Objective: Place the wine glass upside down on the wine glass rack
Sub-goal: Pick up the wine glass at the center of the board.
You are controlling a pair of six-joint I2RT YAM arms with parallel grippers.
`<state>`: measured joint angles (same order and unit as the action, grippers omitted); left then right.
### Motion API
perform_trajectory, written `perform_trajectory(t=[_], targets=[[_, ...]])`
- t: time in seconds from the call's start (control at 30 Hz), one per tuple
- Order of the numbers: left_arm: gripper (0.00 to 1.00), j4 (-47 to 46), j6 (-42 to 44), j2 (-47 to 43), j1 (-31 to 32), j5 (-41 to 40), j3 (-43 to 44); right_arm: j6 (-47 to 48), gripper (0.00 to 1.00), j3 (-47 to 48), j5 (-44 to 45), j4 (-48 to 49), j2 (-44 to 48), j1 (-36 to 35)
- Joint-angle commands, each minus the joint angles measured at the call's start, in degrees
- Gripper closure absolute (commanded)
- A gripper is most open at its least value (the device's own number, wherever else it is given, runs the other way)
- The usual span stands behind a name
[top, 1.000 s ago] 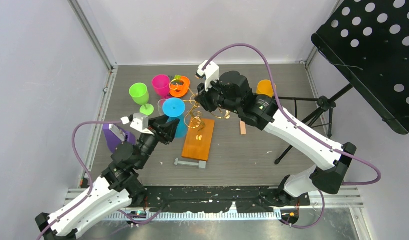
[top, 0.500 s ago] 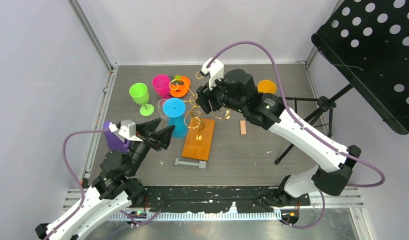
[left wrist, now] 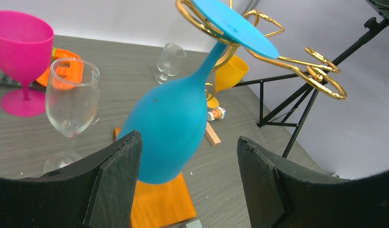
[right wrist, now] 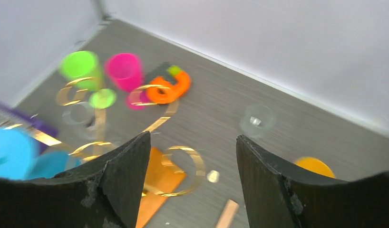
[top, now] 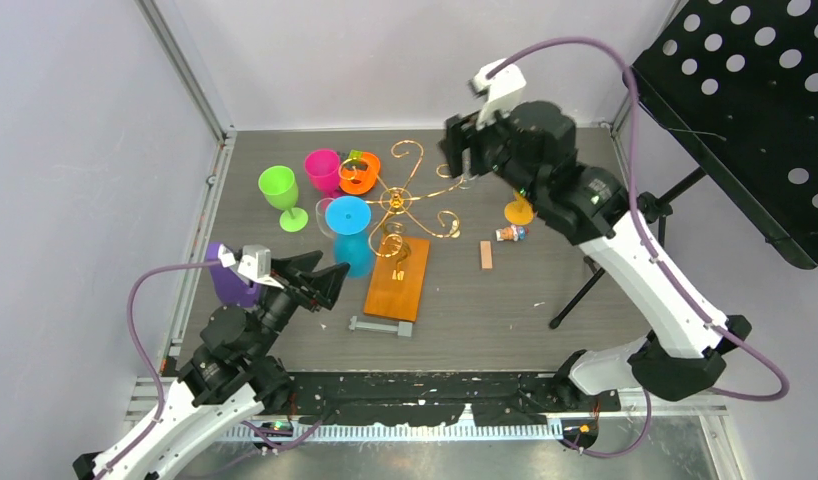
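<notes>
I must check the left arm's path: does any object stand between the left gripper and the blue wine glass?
Nothing visible does. The blue wine glass hangs upside down on the wine glass rack, straight ahead of the open left gripper. The clear wine glass stands to one side, not between them.

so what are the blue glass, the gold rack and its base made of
Blue wine glass: likely plastic, opaque with a dull sheen.
Rack: metal wire, polished gold with bright glints.
Base: probably wood, flat orange slab, smooth finish.
</notes>
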<state>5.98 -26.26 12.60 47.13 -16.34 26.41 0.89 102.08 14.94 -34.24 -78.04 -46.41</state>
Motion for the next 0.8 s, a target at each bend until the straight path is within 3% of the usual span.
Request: perform_trajectory(t=[0.0,0.1,0.23,0.5,0.77], targets=[[0.28,3.81,-3.21,-2.15,0.05,-0.69,-0.43,-6.31,0.28,2.48,0.76,-7.80,-2.31,11.80],[0.28,4.99,-3.91,-3.52,0.08,-0.80,-0.66,-7.91,0.28,0.79,-4.04,-11.83,-4.73,20.87],[0.27,5.96,-4.53,-4.71,0.06,-0.59,-1.23,-7.54,0.28,-2.25,-5.05,-13.45,-8.70,26.84],[0.27,6.82,-5.78,-4.78,0.03,0.67,-1.28,-6.67,0.31,-1.27,-4.43,-13.58,-20.10,31.63],[0.27,7.64,-6.61,-5.69,0.00,1.22,-1.73,-7.31,0.35,-1.99,-2.28,-12.59,-25.45,32.45]])
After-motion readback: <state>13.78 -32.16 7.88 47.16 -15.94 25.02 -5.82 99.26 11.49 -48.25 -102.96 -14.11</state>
